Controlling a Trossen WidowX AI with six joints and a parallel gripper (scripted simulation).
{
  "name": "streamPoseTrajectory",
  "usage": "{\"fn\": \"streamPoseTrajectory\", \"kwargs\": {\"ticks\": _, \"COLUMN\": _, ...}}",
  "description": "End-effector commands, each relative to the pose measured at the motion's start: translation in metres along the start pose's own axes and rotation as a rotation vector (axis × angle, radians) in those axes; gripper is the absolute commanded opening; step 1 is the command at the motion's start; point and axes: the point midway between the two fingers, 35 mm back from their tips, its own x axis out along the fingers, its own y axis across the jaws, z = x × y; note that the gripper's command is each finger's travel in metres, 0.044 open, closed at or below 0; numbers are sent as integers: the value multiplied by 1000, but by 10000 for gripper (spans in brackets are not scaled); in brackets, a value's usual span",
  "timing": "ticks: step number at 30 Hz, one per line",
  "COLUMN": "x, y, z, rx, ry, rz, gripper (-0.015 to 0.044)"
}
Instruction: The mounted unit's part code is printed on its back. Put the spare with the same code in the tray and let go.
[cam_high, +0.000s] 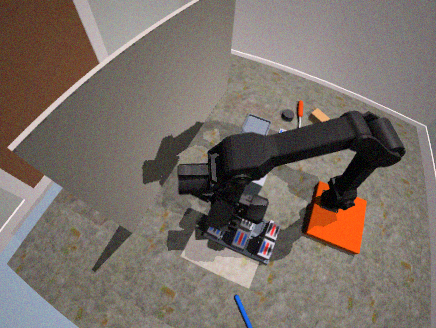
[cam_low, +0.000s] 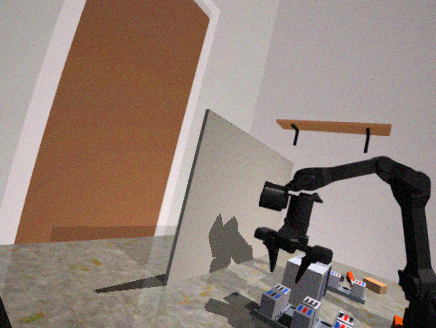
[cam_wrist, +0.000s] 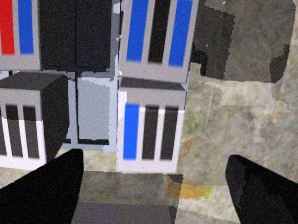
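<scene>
The mounted unit, a big grey box (cam_high: 260, 181) (cam_low: 306, 278), is largely behind the arm in the top view; its back code is not visible. My gripper (cam_high: 234, 222) (cam_low: 285, 275) (cam_wrist: 157, 162) is open and points down over the near rack (cam_wrist: 95, 112) (cam_high: 227, 243). In the wrist view a spare with blue, black, black bars (cam_wrist: 150, 134) stands in the gap between the fingertips, left of its middle, not touched. Beside it are a blue-black-blue spare (cam_wrist: 157, 35), a spare with black bars (cam_wrist: 22, 132) and a red-and-blue one (cam_wrist: 17, 30). The tray (cam_high: 256, 123) is behind the arm's wrist.
A tall grey panel (cam_high: 150, 100) (cam_low: 225, 200) stands left of the arm. A second small rack (cam_low: 351, 295) with spares is at the back. Nearby are a dark disc (cam_high: 287, 115), an orange screwdriver (cam_high: 300, 108) and a wooden block (cam_high: 320, 115). A blue stick (cam_high: 243, 311) lies in front.
</scene>
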Motion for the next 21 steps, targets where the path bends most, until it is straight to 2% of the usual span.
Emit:
{"fn": "streamPoseTrajectory", "kwargs": {"ticks": 1, "x": 10, "y": 1, "z": 0, "rx": -4, "ry": 5, "rz": 9, "gripper": 300}}
{"fn": "streamPoseTrajectory", "kwargs": {"ticks": 21, "x": 43, "y": -1, "z": 0, "rx": -4, "ry": 5, "rz": 9, "gripper": 300}}
